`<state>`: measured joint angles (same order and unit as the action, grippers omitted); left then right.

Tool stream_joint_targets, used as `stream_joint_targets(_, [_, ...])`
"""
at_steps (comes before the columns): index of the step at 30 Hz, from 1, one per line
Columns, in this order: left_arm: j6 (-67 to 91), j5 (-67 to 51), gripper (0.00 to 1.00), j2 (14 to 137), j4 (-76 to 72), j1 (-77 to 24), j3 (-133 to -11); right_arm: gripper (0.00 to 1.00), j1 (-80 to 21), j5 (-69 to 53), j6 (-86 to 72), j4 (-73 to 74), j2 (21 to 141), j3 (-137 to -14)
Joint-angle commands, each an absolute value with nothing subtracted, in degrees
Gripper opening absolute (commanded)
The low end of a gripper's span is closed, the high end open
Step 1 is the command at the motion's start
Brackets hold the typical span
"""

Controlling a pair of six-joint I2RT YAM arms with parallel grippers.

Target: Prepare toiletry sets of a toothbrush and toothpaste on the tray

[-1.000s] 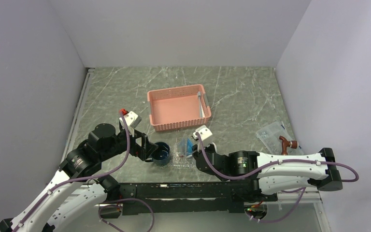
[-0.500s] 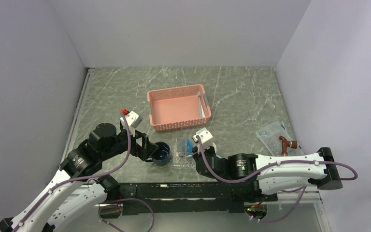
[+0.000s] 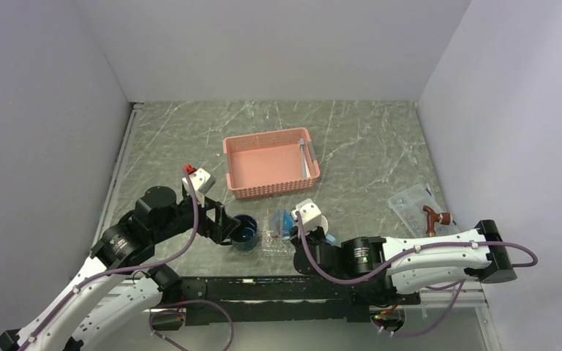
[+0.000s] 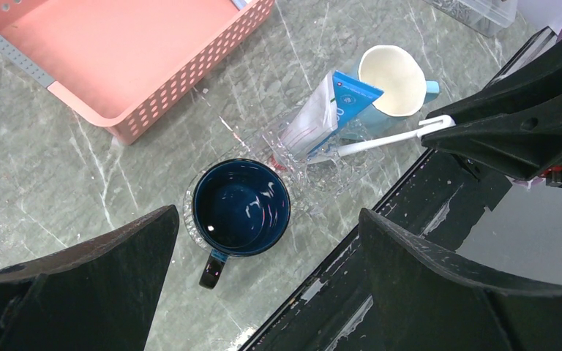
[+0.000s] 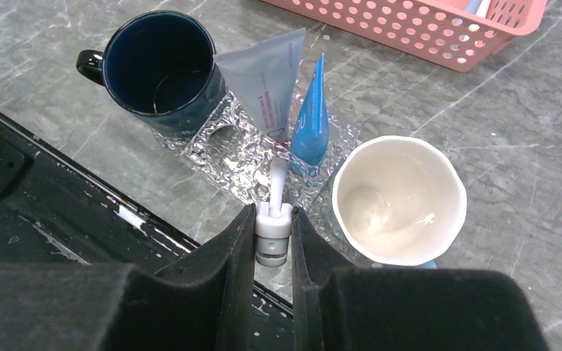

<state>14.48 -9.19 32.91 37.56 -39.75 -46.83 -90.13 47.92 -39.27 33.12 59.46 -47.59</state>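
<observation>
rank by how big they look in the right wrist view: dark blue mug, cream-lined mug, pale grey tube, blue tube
1-2. cream-lined pale blue mug and dark blue mug: too alike to rank
3. pale grey toothpaste tube
4. blue toothpaste tube, seen nearly edge-on

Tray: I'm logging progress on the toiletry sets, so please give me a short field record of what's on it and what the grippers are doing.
tray: clear, glittery, in front of the pink basket
on tray: blue toothpaste and white toothpaste, side by side
toothbrush: held by its head end, handle over the tray
right gripper: shut on toothbrush
left gripper: open, empty, above navy mug
navy mug: at one end of the tray
white mug: at the other end
basket contents: two slim items
</observation>
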Motion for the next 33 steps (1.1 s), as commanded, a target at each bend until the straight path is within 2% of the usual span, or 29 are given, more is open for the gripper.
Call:
stream_joint_targets(1, [14.52, -9.88, 0.99, 33.31, 35.64, -39.46, -46.65, 0.2, -91.41, 51.85, -41.93, 34.65, 59.54, -48.98])
stream_joint_targets(16, [14.7, -9.68, 0.99, 33.24, 35.75, -39.44, -46.61, 0.3, -93.42, 53.17, -44.49, 36.12, 59.74, -49.22])
stream_joint_targets(25, [14.76, -9.72, 0.99, 32.96, 35.86, -39.45, -46.54, 0.32, -94.45, 54.49, -45.53, 37.29, 60.26, -50.31])
stream_joint_targets(33, [14.81, -10.0, 0.99, 32.87, 35.83, -39.44, -46.47, 0.36, -94.73, 59.02, -47.46, 43.99, 60.05, -55.53])
